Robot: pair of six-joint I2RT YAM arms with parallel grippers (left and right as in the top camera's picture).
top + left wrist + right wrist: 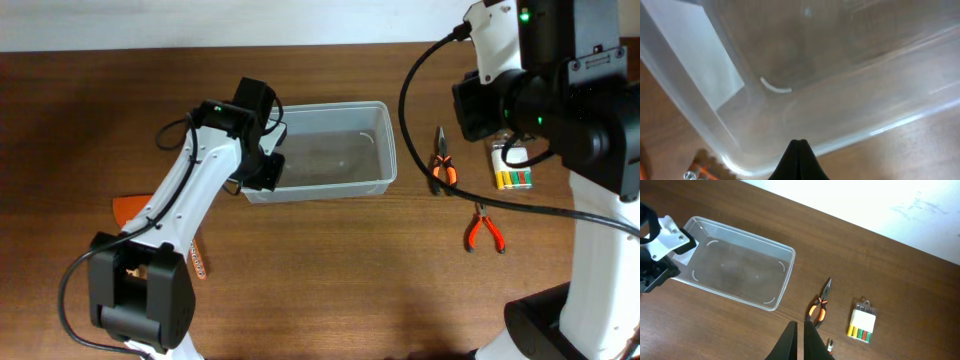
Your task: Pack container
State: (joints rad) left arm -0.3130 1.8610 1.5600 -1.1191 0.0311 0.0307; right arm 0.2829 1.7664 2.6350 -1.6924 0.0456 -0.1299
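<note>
1. Overhead: the container (pixel 335 155) lies mid-table, a clear thin-walled tub with rounded corners, and nothing is in it. The left claw (pixel 265 170) sits over its left end. The orange-handled pliers (pixel 441 168), a second red-handled pair (pixel 485 230) and a small pack of coloured sticks (pixel 515 172) lie well apart from the tub on its right, under the right arm.
2. Left wrist: the container (pixel 840 50) fills the view, glossy and see-through, with wood grain showing through it. The left claw (pixel 799 150) is clenched to one dark wedge right at the rim. I judge it holds nothing, as no wall between the fingers can be seen.
3. Right wrist: the right claw (pixel 801 335) is clenched to a sliver and grasps nothing, high above the pliers (pixel 820 305) and pack (pixel 862 325). The container (pixel 735 267) is to the left. Picking the first tool seems next: release the claw wide, turn it across the slim handles and come straight down. Hard steel on smooth wood may skid.
</note>
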